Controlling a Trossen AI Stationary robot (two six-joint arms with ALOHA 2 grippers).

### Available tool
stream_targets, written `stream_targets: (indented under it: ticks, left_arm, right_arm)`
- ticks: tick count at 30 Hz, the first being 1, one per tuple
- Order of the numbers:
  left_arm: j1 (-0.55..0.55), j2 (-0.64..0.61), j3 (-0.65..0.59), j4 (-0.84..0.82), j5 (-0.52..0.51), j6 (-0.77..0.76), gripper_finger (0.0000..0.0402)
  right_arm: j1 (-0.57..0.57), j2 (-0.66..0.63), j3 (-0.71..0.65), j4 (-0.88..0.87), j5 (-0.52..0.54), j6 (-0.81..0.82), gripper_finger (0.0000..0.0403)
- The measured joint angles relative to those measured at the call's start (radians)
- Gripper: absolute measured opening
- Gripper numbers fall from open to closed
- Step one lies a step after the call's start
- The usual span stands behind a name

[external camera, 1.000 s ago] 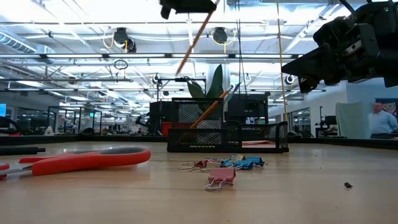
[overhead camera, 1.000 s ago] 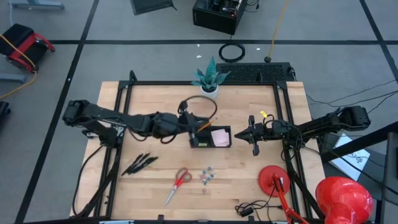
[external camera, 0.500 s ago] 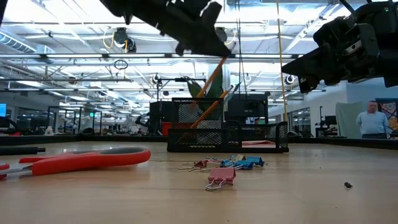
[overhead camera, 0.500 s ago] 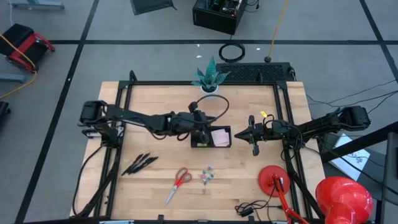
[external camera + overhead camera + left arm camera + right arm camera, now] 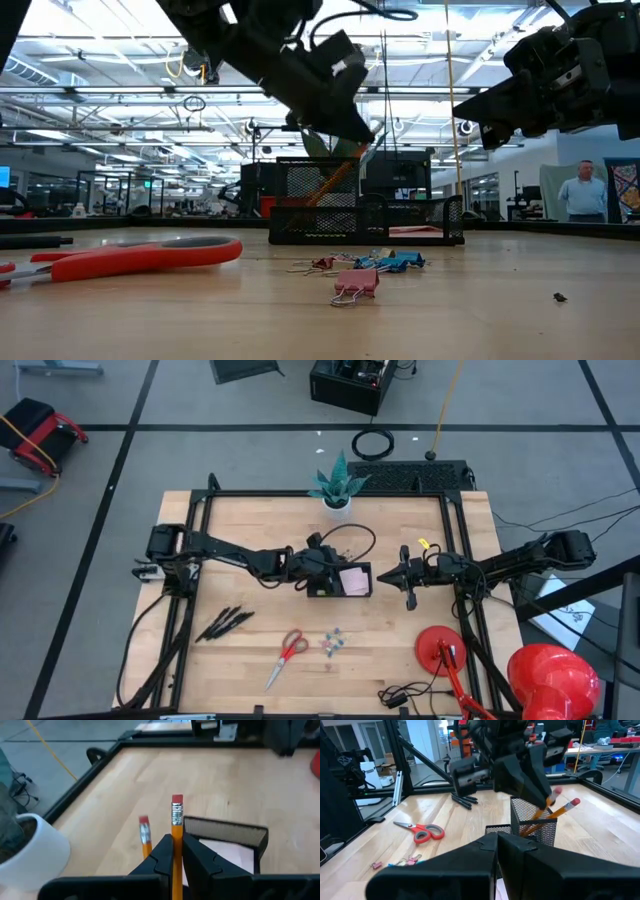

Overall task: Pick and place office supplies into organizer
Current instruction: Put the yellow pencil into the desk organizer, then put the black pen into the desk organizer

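Left gripper point(image 5: 322, 563) blocks organizer point(image 5: 340, 592) left end; right gripper point(image 5: 405, 576) near its right. Plant pot point(image 5: 337, 507) at bench point(image 5: 250, 520) rear edge. Front-left corner w/ pens point(image 5: 224, 624), scissors point(image 5: 286, 657), clips point(image 5: 333, 642).

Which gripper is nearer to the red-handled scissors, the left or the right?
Left. The left gripper is over the organizer, just behind the scissors; the right gripper waits beyond the organizer's far side.

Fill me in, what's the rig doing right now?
The left gripper is over the black organizer, holding an orange pencil in its mesh cup beside another pencil. The right gripper waits shut beside the organizer. Pens, scissors and clips lie on the table.
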Motion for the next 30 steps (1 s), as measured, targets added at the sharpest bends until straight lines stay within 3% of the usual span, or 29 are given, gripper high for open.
stream_targets:
  ticks: [18, 30]
  left_arm:
    - [0.001, 0.023, 0.001, -0.006, 0.031, 0.026, 0.0042]
    - [-0.007, -0.001, -0.001, -0.004, 0.049, 0.099, 0.0135]
  right_arm:
    - [0.0, 0.0, 0.0, 0.0, 0.0, 0.0, 0.0004]
    - [0.0, 0.0, 0.0, 0.0, 0.0, 0.0, 0.0004]
